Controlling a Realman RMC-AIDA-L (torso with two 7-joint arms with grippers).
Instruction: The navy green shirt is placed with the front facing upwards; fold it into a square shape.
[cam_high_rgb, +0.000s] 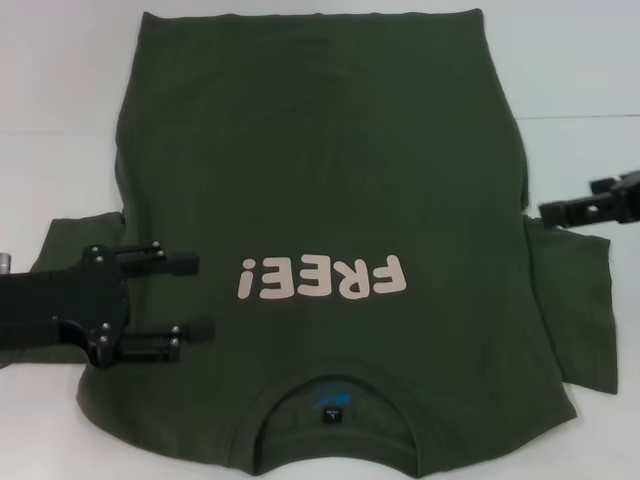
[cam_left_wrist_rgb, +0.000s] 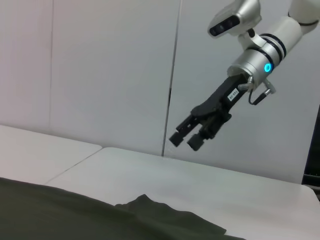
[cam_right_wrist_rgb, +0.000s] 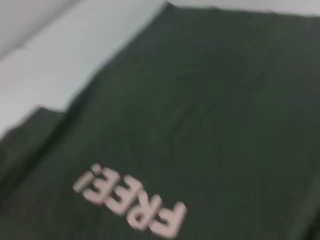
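— Lying where, the navy green shirt (cam_high_rgb: 330, 180)?
— Flat across the counter (cam_high_rgb: 60, 80), print up, collar at the near edge.
— And the arms?
— Left gripper (cam_high_rgb: 195, 295) over its left side, jaws apart; right gripper (cam_high_rgb: 548, 210) by the right sleeve, jaws wide apart.

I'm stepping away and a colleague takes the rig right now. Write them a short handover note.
Left gripper: open, empty, over the left shoulder of the dark olive-green cotton shirt.
Right gripper: raised in the air off the shirt's right edge, holding nothing, fingers wide open.
Shirt: flat on the white table, pink "FREE!" print up, collar nearest the robot, both sleeves spread out.
Done: no fold visible.
Left: fold sleeves and sides in, then the length, into a square.
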